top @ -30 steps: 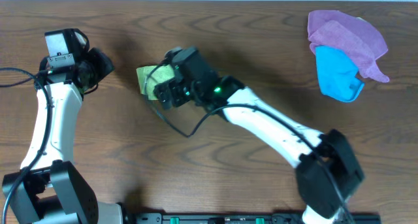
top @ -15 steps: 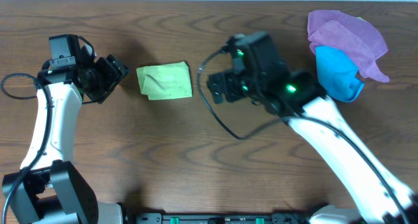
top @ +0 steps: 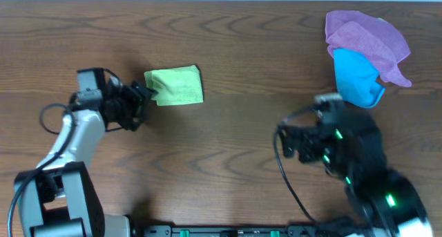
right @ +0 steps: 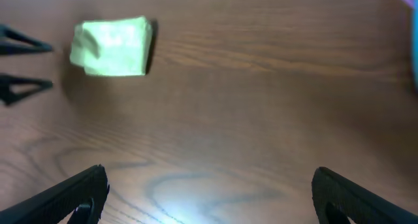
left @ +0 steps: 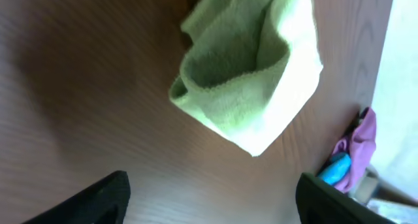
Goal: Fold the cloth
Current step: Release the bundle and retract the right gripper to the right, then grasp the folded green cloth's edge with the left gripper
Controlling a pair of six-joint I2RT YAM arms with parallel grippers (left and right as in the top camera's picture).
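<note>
The light yellow-green cloth [top: 175, 86] lies folded into a small rectangle on the wooden table, left of centre. It shows in the left wrist view [left: 251, 67] with a puckered fold at its near edge, and small at the upper left of the right wrist view [right: 112, 46]. My left gripper [top: 143, 99] is open and empty just left of the cloth, not touching it. My right gripper [top: 290, 141] is open and empty, far to the right over bare table near the front.
A purple cloth [top: 366, 36] and a bright blue cloth [top: 356, 78] lie bunched together at the back right corner. They show small at the right edge of the left wrist view [left: 346, 162]. Cables trail from both arms.
My right arm has let go of the cloth and pulled far back to the right and front. My left gripper has moved right and closer to the cloth's left edge. The cloth lies folded.
</note>
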